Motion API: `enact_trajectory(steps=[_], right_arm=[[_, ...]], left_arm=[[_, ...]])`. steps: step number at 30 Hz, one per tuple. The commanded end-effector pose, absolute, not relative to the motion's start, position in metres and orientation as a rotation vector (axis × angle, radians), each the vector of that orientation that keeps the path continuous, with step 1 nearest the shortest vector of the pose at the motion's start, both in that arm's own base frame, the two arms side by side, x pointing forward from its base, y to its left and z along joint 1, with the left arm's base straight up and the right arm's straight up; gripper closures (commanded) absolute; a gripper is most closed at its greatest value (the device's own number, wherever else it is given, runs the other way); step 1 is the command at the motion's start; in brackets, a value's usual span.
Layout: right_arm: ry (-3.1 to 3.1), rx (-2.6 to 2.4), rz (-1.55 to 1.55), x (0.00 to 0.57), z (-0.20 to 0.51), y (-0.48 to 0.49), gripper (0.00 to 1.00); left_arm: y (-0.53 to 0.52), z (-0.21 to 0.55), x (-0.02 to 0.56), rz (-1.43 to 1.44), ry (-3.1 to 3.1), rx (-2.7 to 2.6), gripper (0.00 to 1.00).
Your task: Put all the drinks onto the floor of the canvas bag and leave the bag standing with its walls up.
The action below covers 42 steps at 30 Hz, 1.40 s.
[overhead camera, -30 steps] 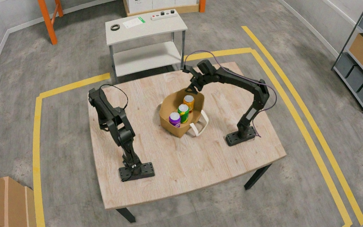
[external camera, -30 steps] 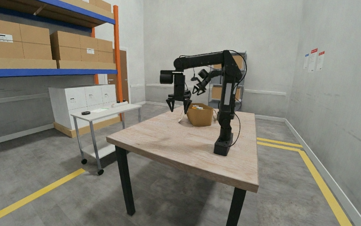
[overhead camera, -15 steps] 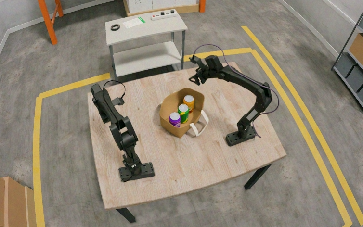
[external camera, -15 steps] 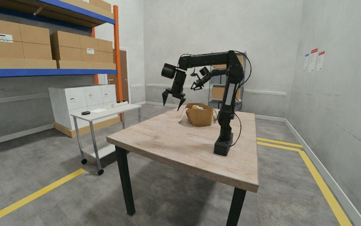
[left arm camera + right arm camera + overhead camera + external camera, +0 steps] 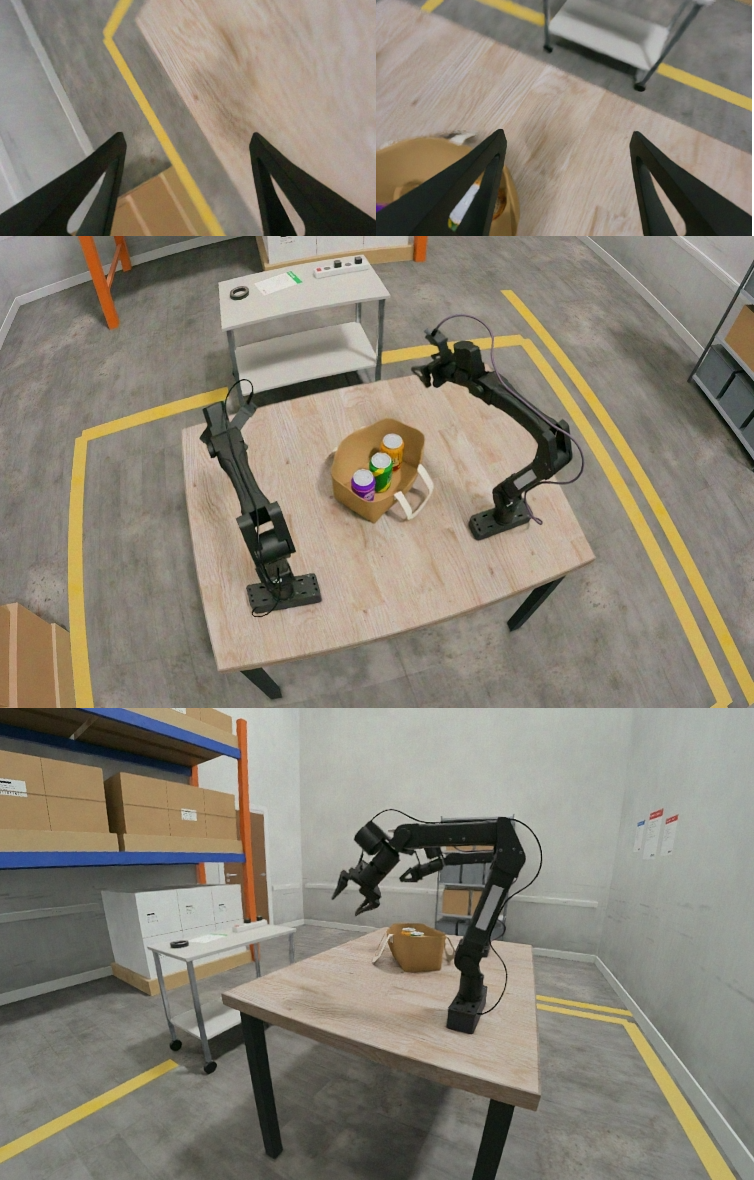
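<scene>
Canvas bag (image 5: pixel 353 505) (image 5: pixel 417 954) (image 5: pixel 514 202) stands upright on wooden table (image 5: pixel 389 592) (image 5: pixel 356 1003) (image 5: pixel 280 75) (image 5: pixel 551 110), between the 2 arms; tan, walls up all round, top open, rim roughly six-sided. White strap handle (image 5: pixel 427 486) droops outside, w/ a bit of another on the opp. side. 3 drink cans inside, upright in a diagonal row: purple can (image 5: pixel 363 484), green can (image 5: pixel 381 472) w/ yellow marks, orange can (image 5: pixel 392 450); silver tops, all below the rim. Purple one sits nearest a bag corner, orange at the other end of the row.

L gripper (image 5: pixel 345 904) (image 5: pixel 188 134): jaws wide apart, nothing btwn, up over table edge, well apart from bag. R gripper (image 5: pixel 410 874) (image 5: pixel 567 132): jaws also apart & holding nothing, raised near far table edge, off to one side of bag. Neither touches bag or cans, so nothing's in the way above the opening.

White cart (image 5: pixel 306 301) (image 5: pixel 222 940) (image 5: pixel 606 30) just beyond table carries black tape roll (image 5: pixel 239 292) (image 5: pixel 179 944), paper sheet & power strip (image 5: pixel 341 267).

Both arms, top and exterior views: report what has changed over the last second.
The right gripper moved from the bag's far rim toward the table's far edge. The left gripper rose and tilted outward toward the cart. Nothing was grasped or released. The bag and its three cans stayed put.
</scene>
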State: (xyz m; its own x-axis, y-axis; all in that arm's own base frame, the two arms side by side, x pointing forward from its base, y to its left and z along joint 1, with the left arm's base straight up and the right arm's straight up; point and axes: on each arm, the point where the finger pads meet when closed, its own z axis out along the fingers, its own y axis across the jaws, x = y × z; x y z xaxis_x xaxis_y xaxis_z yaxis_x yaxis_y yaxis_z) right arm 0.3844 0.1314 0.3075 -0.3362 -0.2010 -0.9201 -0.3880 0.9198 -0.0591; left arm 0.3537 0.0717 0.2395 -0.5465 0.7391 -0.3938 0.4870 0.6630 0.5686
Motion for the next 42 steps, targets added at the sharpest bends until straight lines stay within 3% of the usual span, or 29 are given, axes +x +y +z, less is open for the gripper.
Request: enact_trajectory(steps=[1, 23, 28, 29, 42], right_arm=[[1.843, -0.365, 0.195, 0.389, 0.332, 0.121, 0.14], [1.535, 0.012, 0.006, 0.378, 0.417, 0.001, 0.14], [1.521, -0.002, 0.013, 0.374, 0.426, 0.002, 0.14], [1.489, -0.002, -0.006, 0.371, 0.44, 0.0, 0.14], [1.524, -0.006, -0.005, 0.375, 0.429, 0.002, 0.14]], left_arm=[[0.066, 0.271, 0.373, 0.562, 2.13, 0.658, 0.14], [-0.001, 0.412, 0.369, -0.04, 1.521, -0.067, 0.14], [-0.005, 0.398, 0.378, -0.006, 1.576, -0.022, 0.14], [-0.003, 0.443, 0.361, 0.011, 1.465, -0.008, 0.14], [-0.001, 0.447, 0.367, 0.009, 1.461, 0.013, 0.14]])
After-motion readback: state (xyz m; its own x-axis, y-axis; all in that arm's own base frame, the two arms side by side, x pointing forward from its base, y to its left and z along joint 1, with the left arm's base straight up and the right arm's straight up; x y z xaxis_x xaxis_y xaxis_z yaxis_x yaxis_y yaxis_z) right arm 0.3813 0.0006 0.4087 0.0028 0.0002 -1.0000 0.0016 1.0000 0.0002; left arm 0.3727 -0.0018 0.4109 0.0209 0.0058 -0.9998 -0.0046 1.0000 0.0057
